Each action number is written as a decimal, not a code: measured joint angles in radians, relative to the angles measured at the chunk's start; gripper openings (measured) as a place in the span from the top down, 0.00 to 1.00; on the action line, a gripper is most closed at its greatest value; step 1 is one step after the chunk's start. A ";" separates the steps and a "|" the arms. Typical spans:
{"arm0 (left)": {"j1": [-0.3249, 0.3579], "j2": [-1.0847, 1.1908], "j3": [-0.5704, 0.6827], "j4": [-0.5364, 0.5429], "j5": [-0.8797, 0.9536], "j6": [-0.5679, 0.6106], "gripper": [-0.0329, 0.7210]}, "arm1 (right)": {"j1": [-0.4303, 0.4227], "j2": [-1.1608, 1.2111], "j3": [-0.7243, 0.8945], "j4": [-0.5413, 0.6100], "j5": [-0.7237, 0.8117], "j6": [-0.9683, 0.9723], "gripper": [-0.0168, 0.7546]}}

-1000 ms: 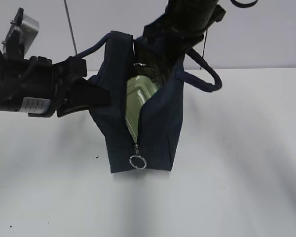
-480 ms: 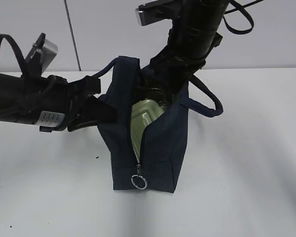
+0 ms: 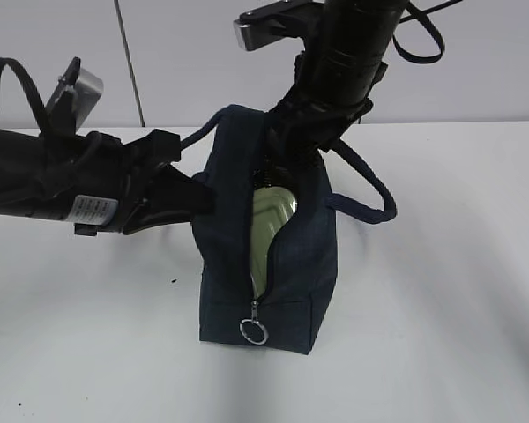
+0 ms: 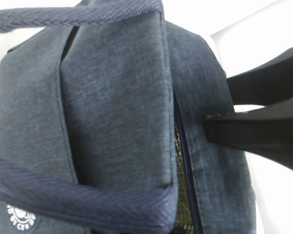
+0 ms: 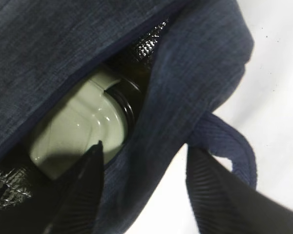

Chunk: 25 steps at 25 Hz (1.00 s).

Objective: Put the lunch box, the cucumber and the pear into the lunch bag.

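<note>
L gripper [image 3: 198, 196] is seen just left of the lunch bag [image 3: 304, 256], fingertips against the bag's left wall near the top. In the left wrist view two dark fingers [image 4: 263, 131] are seen beside the bag's edge w/ a narrow pale gap between them, so jaws are slightly parted; nothing is clearly pinched, though fabric contact can't be ruled out.

The bag is standing upright on the table [image 3: 441, 335], zipper open down the front, ring pull [image 3: 254, 331] hanging near the bag's base. The lunch box [image 3: 269, 231] is inside the bag, standing on end, sage-green lid showing through the slit; in the right wrist view it is seen against the foil lining [image 5: 149, 41]. Cucumber & pear aren't visible; whether they're in the bag can't be told.

R gripper [image 5: 144, 165] is above the bag's mouth, jaws spread wide, one finger inside over the box, the other outside the bag wall next to the handle strap [image 5: 234, 146]. Nothing is held.

Handling, as judged: bag is soft, floppy fabric, light, prone to slump or tip if pushed; best taken by rim edge or strap. Box is rigid, smooth plastic, likely slippery; best gripped across its narrow sides.
</note>
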<state>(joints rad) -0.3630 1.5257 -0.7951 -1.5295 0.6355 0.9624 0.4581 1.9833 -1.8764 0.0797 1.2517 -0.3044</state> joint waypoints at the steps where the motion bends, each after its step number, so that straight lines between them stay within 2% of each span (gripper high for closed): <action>1: 0.000 0.000 0.000 0.000 0.001 0.000 0.80 | 0.000 0.000 0.000 0.000 0.000 0.000 0.41; 4: 0.000 0.000 0.000 0.000 0.003 0.000 0.70 | 0.000 0.000 0.000 -0.005 0.000 0.000 0.35; 8: 0.000 0.000 0.000 0.010 0.022 0.000 0.52 | 0.000 0.000 0.000 -0.010 0.000 0.006 0.34; 11: 0.000 0.000 0.000 0.065 0.057 0.011 0.40 | 0.000 0.000 0.000 -0.011 0.000 0.006 0.34; 16: 0.000 0.000 0.000 0.156 0.100 0.057 0.37 | 0.000 0.000 0.000 -0.011 0.000 0.008 0.34; 25: -0.014 0.000 -0.002 0.164 0.101 0.131 0.36 | 0.000 0.000 0.000 -0.008 0.000 0.010 0.32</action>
<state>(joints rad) -0.3768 1.5257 -0.7975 -1.3659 0.7362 1.0938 0.4581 1.9833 -1.8764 0.0717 1.2517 -0.2943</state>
